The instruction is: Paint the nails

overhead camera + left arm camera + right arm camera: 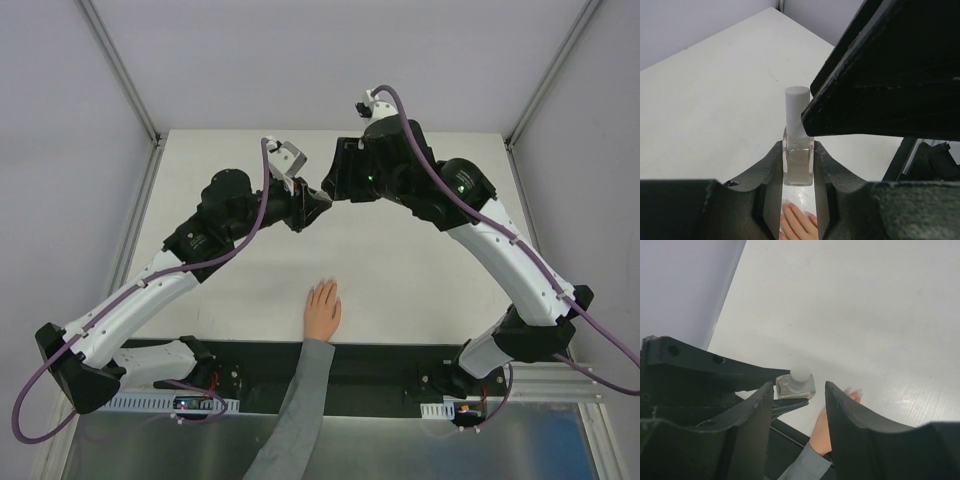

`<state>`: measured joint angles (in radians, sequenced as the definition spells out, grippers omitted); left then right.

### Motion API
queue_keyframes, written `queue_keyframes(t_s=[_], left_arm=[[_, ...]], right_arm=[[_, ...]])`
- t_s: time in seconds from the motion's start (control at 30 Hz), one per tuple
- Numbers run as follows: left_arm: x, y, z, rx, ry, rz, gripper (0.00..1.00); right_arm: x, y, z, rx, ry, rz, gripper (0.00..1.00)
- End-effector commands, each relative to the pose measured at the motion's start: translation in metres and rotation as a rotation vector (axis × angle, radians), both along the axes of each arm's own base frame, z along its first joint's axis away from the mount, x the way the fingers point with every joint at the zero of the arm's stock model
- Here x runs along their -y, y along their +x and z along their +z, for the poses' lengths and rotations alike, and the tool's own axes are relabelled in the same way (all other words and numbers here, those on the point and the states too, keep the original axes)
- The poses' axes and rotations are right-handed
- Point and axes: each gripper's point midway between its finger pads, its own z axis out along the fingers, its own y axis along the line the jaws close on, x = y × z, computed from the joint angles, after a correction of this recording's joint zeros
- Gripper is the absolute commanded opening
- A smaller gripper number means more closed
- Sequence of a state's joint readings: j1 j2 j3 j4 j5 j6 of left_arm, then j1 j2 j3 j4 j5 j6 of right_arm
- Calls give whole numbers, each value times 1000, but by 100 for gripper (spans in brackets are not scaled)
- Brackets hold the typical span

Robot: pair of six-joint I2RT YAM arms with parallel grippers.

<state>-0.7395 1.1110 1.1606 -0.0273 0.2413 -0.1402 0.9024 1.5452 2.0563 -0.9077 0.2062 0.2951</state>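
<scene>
A pale hand (322,308) in a grey sleeve lies flat, fingers together, at the table's near edge. Its nails (786,202) show small at the fingertips, and also in the right wrist view as nails (856,391). Above the table's middle my left gripper (798,150) is shut on a small clear bottle (798,162) with a white cap (796,107), held upright. My right gripper (799,385) is open just over that cap, its fingers (850,415) apart and touching nothing. In the top view the two grippers (320,195) meet and hide the bottle.
A white table (420,280) with a metal frame post (120,70) at each back corner. A black strip (390,360) with both arm bases runs along the near edge. The sleeve (295,410) reaches in between the bases.
</scene>
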Motion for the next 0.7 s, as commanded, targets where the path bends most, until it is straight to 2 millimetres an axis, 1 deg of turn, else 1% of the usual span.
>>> queue_keyframes(t_s=[0.0, 0.13, 0.33, 0.5, 0.57, 0.6, 0.67], left_arm=[[-3, 4, 32, 87, -39, 38, 0], [-1, 5, 32, 80, -43, 33, 0], [2, 1, 36, 79, -55, 17, 0], [5, -2, 33, 71, -53, 0, 0], [5, -3, 31, 67, -53, -1, 0], [5, -3, 32, 67, -55, -1, 0], [4, -6, 34, 69, -60, -6, 0]], right_arm=[[12, 0, 5, 11, -20, -56, 48], [0, -1, 2, -6, 5, -16, 48], [-10, -1, -1, -19, 21, 12, 48], [-18, -2, -4, -35, 37, 39, 45], [-20, -3, -3, -34, 43, 49, 39], [-21, -4, -3, -40, 48, 59, 33], [-21, -6, -4, -46, 49, 66, 24]])
